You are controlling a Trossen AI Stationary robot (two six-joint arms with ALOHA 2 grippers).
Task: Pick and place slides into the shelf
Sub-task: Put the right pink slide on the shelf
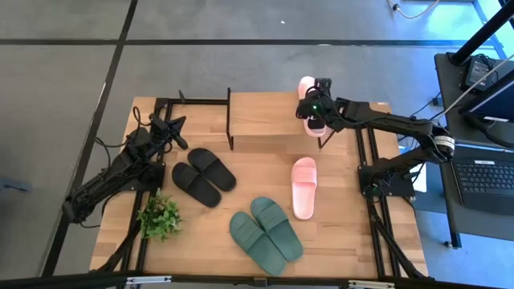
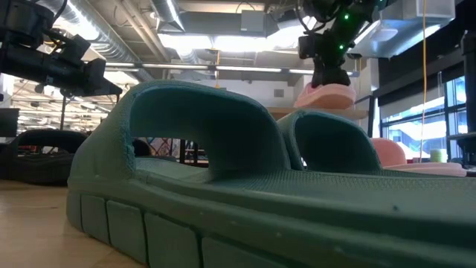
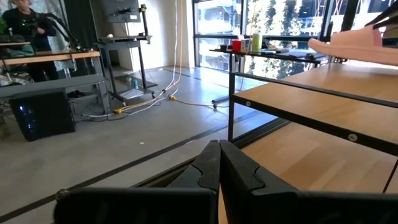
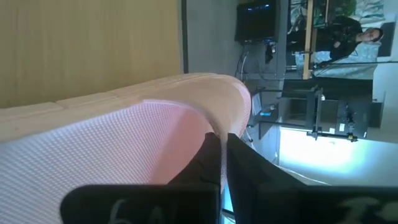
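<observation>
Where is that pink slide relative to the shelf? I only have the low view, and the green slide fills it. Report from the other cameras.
Observer: In the high view, the right end effector holds the pale pink slide at the right end of the shelf.
Operator: Confirm the grip.
Observer: The right wrist view shows that arm's fingers pinched together against the slide's pink foam.
Operator: Locate the left arm.
Observer: The left end effector is shut and empty near the shelf's left end, just behind the black pair.
</observation>
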